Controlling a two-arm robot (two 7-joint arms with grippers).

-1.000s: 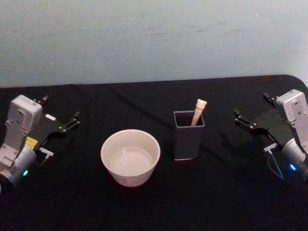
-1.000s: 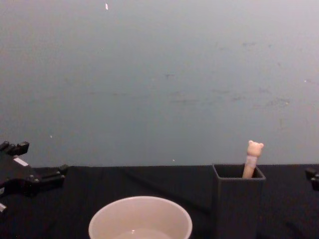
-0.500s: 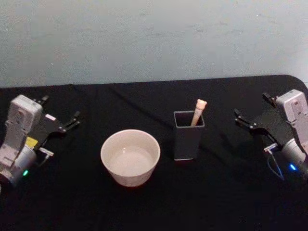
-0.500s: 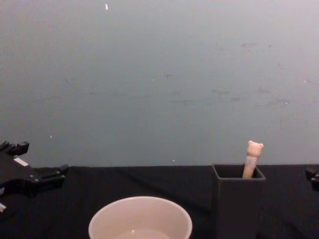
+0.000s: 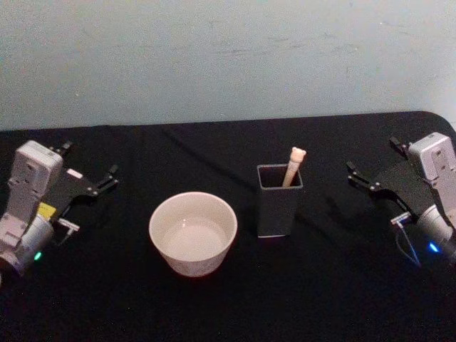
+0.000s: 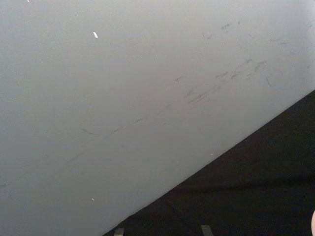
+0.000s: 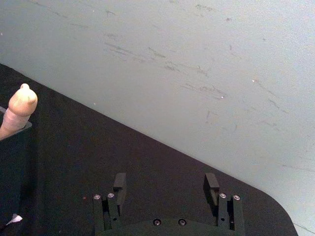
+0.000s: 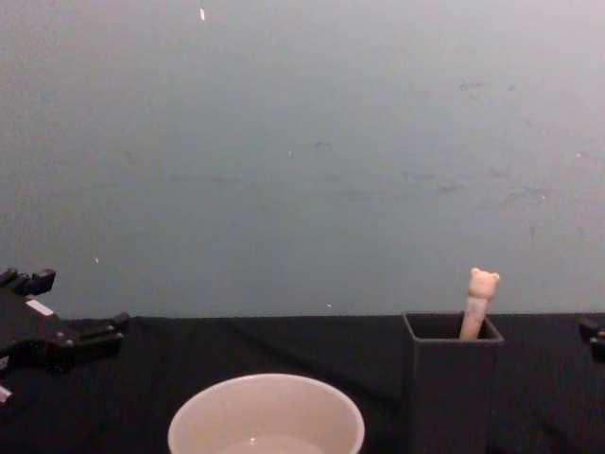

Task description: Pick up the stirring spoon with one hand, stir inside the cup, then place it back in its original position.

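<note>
Position: small peach-handled stirring spoon (image 5: 293,168) with bear-head knob standing in tall dark grey square holder (image 5: 276,214), long axis near upright, knob tipped toward holder's far right corner. Right gripper (image 5: 371,154) right of holder, fingers spread, empty; left gripper (image 5: 91,158) left of holder, beyond wide cream round cup (image 5: 187,265), likewise spread and empty. Judged nearer: right gripper, spoon lying to its left.
</note>
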